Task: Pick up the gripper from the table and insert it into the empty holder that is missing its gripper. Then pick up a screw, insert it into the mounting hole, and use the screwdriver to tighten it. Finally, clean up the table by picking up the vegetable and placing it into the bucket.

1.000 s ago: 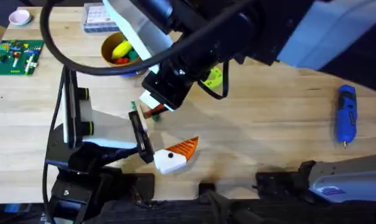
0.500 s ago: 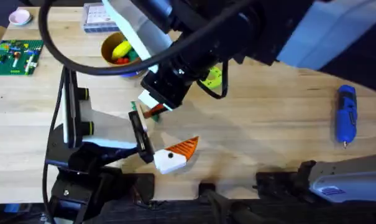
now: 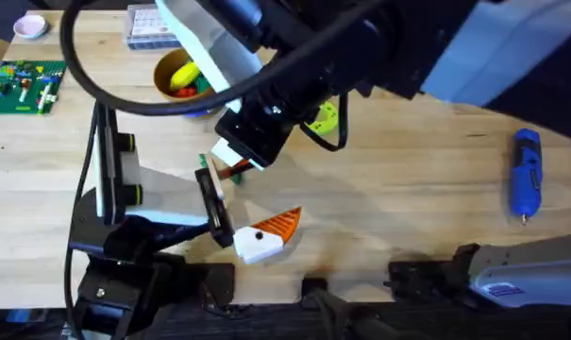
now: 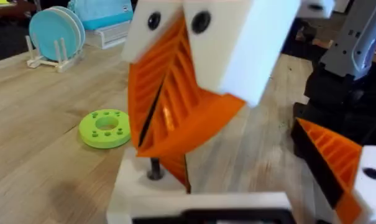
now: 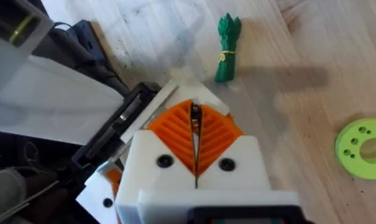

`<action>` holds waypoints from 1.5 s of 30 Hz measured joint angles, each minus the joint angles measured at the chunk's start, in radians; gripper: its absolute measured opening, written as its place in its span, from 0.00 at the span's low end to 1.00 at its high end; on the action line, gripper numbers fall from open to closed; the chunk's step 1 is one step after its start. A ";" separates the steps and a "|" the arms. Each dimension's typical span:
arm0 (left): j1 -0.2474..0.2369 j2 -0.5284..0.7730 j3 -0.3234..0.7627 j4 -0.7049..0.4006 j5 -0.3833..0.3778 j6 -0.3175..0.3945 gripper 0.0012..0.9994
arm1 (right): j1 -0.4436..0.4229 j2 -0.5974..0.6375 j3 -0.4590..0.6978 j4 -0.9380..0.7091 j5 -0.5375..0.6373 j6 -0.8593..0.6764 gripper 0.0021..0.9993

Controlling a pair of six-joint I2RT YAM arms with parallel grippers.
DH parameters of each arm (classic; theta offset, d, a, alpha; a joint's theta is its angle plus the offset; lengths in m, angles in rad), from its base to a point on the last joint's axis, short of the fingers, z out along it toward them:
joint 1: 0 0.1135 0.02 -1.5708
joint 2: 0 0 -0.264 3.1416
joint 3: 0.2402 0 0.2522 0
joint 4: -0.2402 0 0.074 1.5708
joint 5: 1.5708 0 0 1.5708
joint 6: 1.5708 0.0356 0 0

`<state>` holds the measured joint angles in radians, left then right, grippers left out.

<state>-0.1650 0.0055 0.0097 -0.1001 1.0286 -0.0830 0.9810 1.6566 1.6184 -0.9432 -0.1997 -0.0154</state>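
Observation:
My right gripper (image 5: pixel 195 115) reaches across the table, its orange pads pressed shut on a small dark screw (image 4: pixel 153 169). The screw stands on the white holder (image 4: pixel 200 202), which sits at the far end of my left gripper's black rail. An orange piece (image 4: pixel 175 167) lies under the pads; I cannot tell if it is the loose gripper. My left gripper (image 3: pixel 252 203) is open, its other orange-tipped finger (image 3: pixel 266 234) at the near end. The green vegetable (image 5: pixel 227 46) lies just beyond the right fingertips. The bucket (image 3: pixel 181 76) stands at the back left and the blue screwdriver (image 3: pixel 526 175) lies far right.
A flat green ring disc (image 3: pixel 323 118) lies behind the right gripper. A green circuit board (image 3: pixel 23 85), a pink bowl (image 3: pixel 28 25) and a clear box (image 3: pixel 153 26) sit at the back left. Bare wood stretches between the grippers and the screwdriver.

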 joint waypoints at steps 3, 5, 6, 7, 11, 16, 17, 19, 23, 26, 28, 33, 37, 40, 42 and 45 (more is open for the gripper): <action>0.000 0.000 0.000 0.000 0.000 -0.001 0.99 | 0.000 0.007 0.004 0.001 0.000 0.000 0.00; 0.000 0.000 0.000 0.000 0.000 -0.004 0.99 | 0.000 0.013 0.007 0.006 0.000 0.000 0.00; 0.000 0.000 0.000 0.000 0.000 -0.004 0.99 | 0.000 0.014 0.008 0.007 0.000 0.000 0.00; 0.000 0.000 0.000 0.000 0.000 -0.004 0.99 | 0.000 0.014 0.009 0.006 0.000 0.000 0.00; 0.000 0.000 0.000 0.000 0.000 -0.004 0.99 | 0.000 0.015 0.010 0.005 0.000 0.000 0.00; 0.000 0.000 0.000 0.000 -0.002 -0.005 0.99 | 0.000 0.039 0.012 0.000 -0.004 0.000 0.00; 0.000 0.000 0.000 0.000 -0.001 -0.004 0.99 | 0.000 0.039 0.013 -0.002 -0.004 0.000 0.00; 0.000 0.000 0.000 0.000 -0.001 -0.004 0.99 | 0.000 0.039 0.013 -0.003 -0.004 0.000 0.00; 0.000 0.000 0.000 0.000 -0.001 -0.004 0.99 | 0.000 0.039 0.013 -0.003 -0.004 0.000 0.00; 0.000 0.000 0.000 0.000 -0.001 -0.004 0.99 | 0.000 0.039 0.013 -0.003 -0.004 0.000 0.00; 0.000 0.000 0.000 0.000 -0.001 -0.004 0.99 | 0.000 0.039 0.013 -0.003 -0.004 0.000 0.00; 0.000 0.000 0.000 0.000 -0.001 -0.004 0.99 | 0.000 0.039 0.013 -0.004 -0.004 -0.003 0.15; 0.000 0.000 0.000 0.000 -0.001 -0.003 0.99 | -0.007 0.034 0.013 -0.006 -0.003 -0.005 0.72; 0.000 0.000 0.000 0.000 -0.001 -0.001 0.99 | -0.024 0.015 0.013 -0.014 -0.003 -0.008 0.83; 0.000 0.000 0.000 0.000 -0.001 0.000 0.99 | -0.037 -0.007 0.013 -0.017 -0.003 -0.008 0.83; 0.000 0.000 0.000 0.000 -0.001 0.000 0.99 | -0.059 -0.050 0.013 -0.018 -0.003 -0.008 0.83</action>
<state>-0.1650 0.0055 0.0097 -0.1001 1.0275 -0.0830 0.9217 1.6067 1.6318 -0.9617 -0.2031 -0.0238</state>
